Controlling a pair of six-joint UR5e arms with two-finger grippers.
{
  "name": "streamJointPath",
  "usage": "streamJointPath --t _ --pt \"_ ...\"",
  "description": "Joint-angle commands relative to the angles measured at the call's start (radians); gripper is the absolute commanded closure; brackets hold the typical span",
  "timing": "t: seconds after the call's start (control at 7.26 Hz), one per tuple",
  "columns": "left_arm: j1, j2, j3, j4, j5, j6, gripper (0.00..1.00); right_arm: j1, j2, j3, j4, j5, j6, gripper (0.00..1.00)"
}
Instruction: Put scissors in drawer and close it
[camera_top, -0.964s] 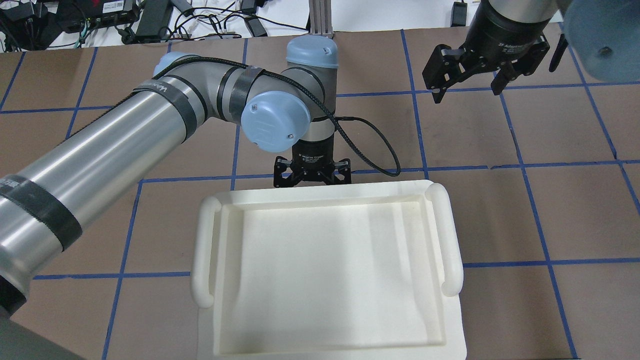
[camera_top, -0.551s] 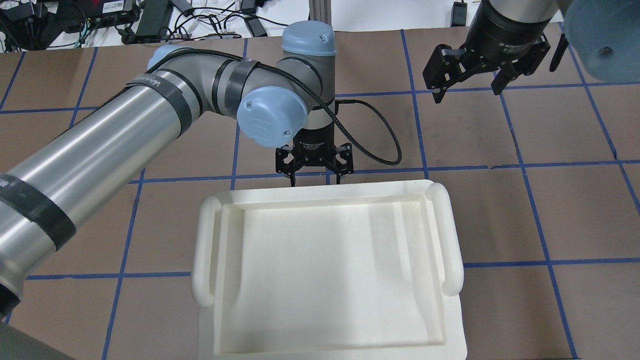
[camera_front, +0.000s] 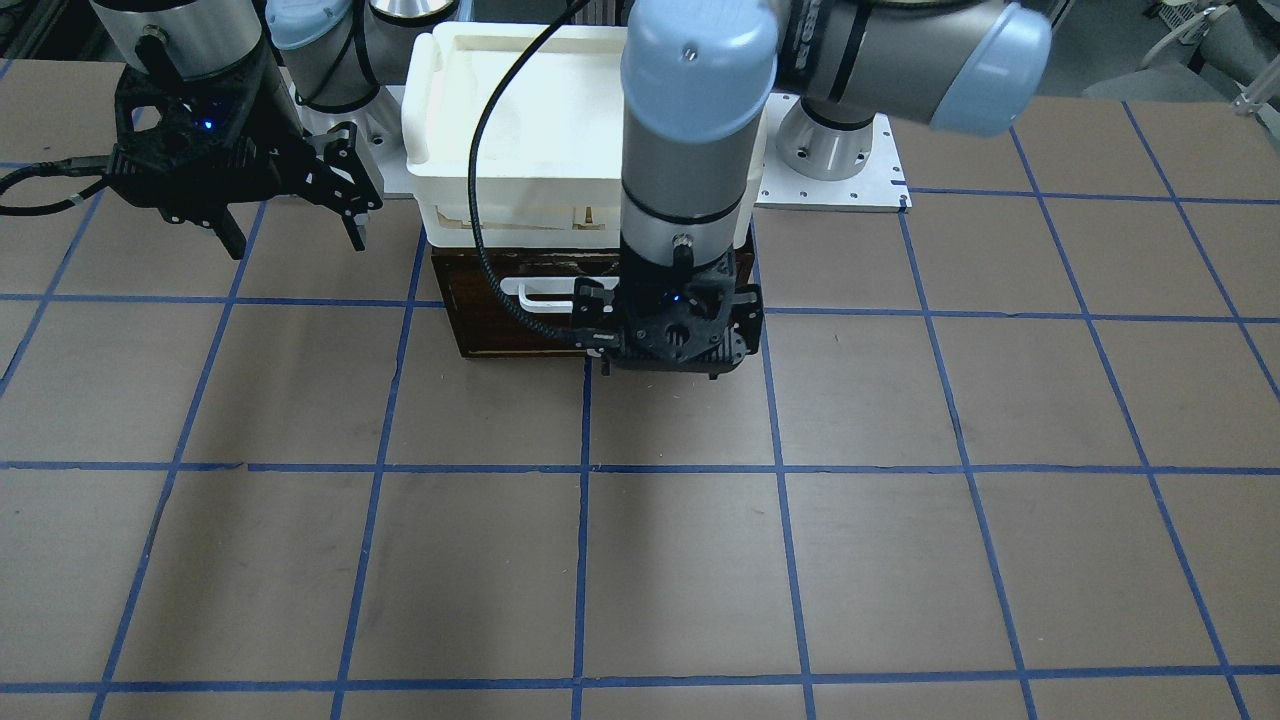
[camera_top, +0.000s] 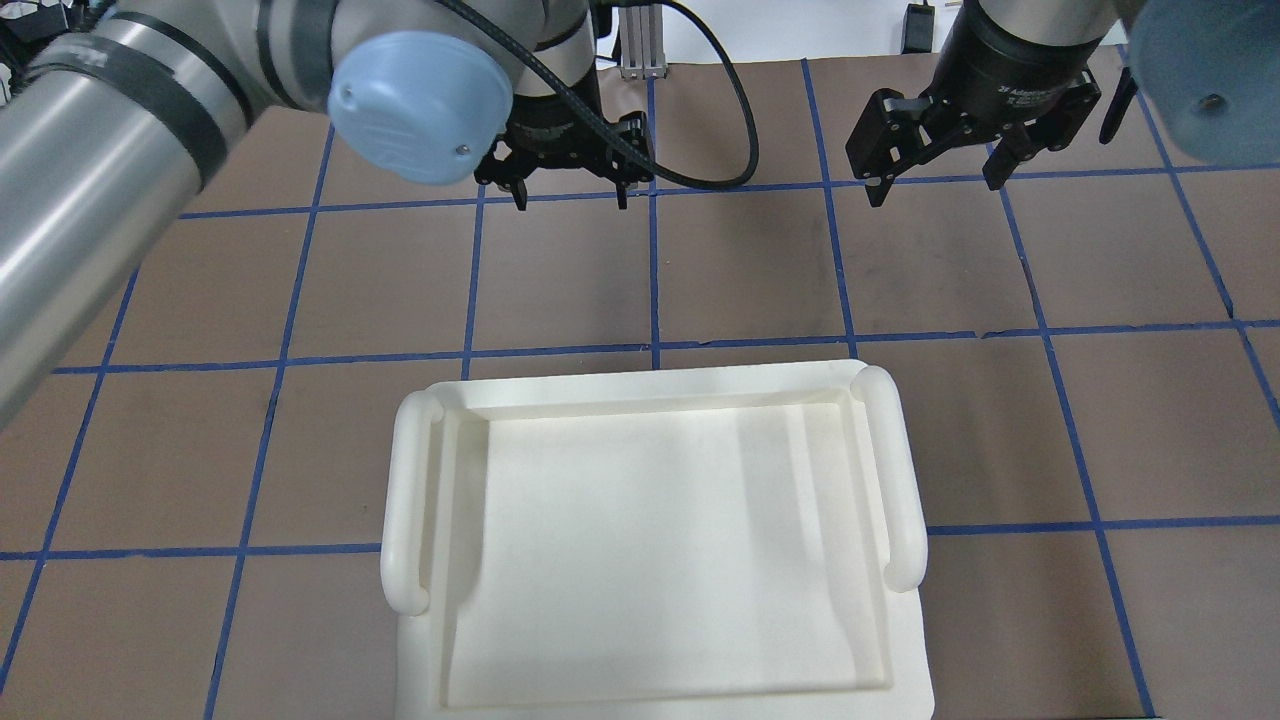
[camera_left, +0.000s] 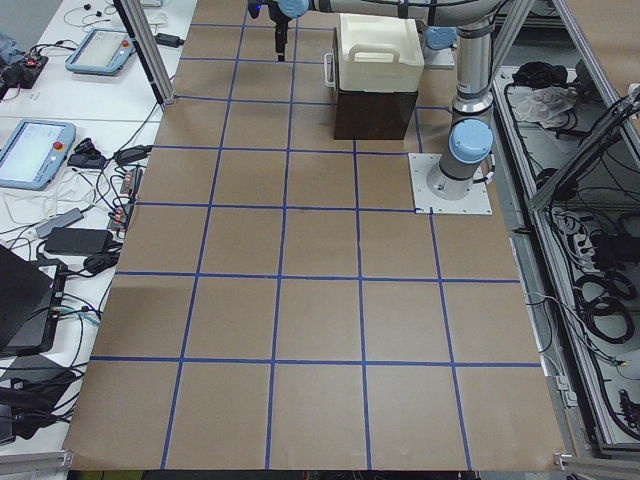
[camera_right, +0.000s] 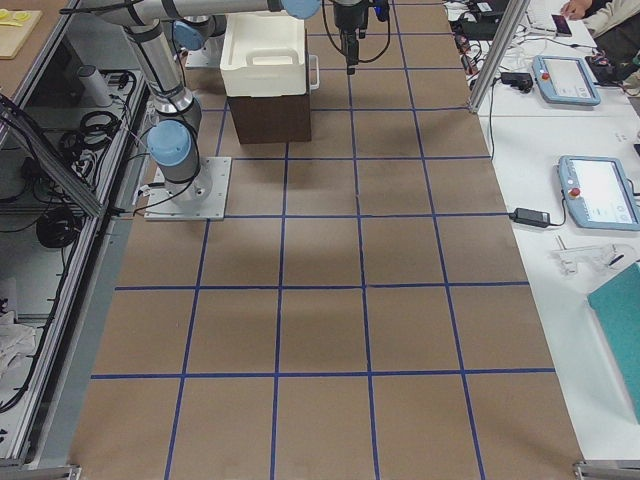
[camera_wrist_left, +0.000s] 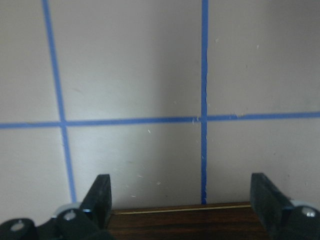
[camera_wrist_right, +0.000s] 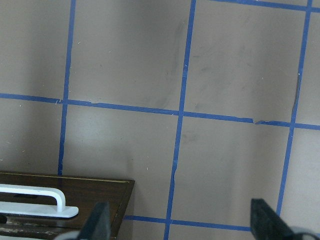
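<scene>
The wide, shallow wooden drawer with the dark brown front (camera_front: 500, 322) looks fully pushed in. In the front-facing view its face sits flush under the front edge of the white moulded plastic tray (camera_top: 905, 470) on top of the cabinet. From overhead, nothing of it shows beyond the tray. Its white bar handle (camera_front: 540, 292) is free, with no finger on it. The small scissors with grey handles show in no view, neither on the brown table with its blue tape grid (camera_top: 1100, 420) nor in either gripper. They are most likely inside the shut drawer, though the pictures cannot confirm that. The left gripper (camera_top: 570, 197) hangs just in front of the drawer face, its jaws spread wide and holding nothing. Its wrist camera shows only the top edge of the dark wood between the fingers. The right gripper (camera_top: 935, 190) hovers off to the side above bare table, jaws likewise apart and empty. Both parts of the task therefore seem done, and what remains, if anything, is for the arms to clear away.
</scene>
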Motion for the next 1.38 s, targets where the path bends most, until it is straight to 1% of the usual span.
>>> streamJointPath --t 0.0,0.14,0.28,0.41,0.55,0.69,0.96,1.1,1.24 --pt "0.073 0.124 0.008 -0.093 0.064 0.129 0.0 0.0 0.0 0.0 0.001 -0.001 0.0 0.0" --pt "0.123 0.164 -0.039 -0.111 0.063 0.134 0.01 0.0 0.0 0.0 0.001 -0.001 0.0 0.0" --pt "0.146 0.208 -0.118 -0.071 0.052 0.125 0.02 0.0 0.0 0.0 0.001 -0.001 0.0 0.0" --pt "0.144 0.239 -0.171 -0.076 0.049 0.114 0.02 0.0 0.0 0.0 0.001 -0.001 0.0 0.0" --pt "0.142 0.282 -0.25 -0.07 0.043 0.082 0.02 0.0 0.0 0.0 0.001 -0.001 0.0 0.0" --pt "0.15 0.313 -0.278 -0.062 0.046 0.085 0.02 0.0 0.0 0.0 -0.001 -0.001 0.0 0.0" --pt "0.163 0.315 -0.271 -0.06 0.04 0.088 0.0 0.0 0.0 0.0 -0.001 -0.001 0.0 0.0" --pt "0.185 0.315 -0.259 -0.062 -0.016 0.099 0.0 0.0 0.0 0.0 -0.001 -0.001 0.0 0.0" --pt "0.211 0.316 -0.253 -0.074 -0.041 0.097 0.0 0.0 0.0 0.0 -0.001 -0.001 0.0 0.0"
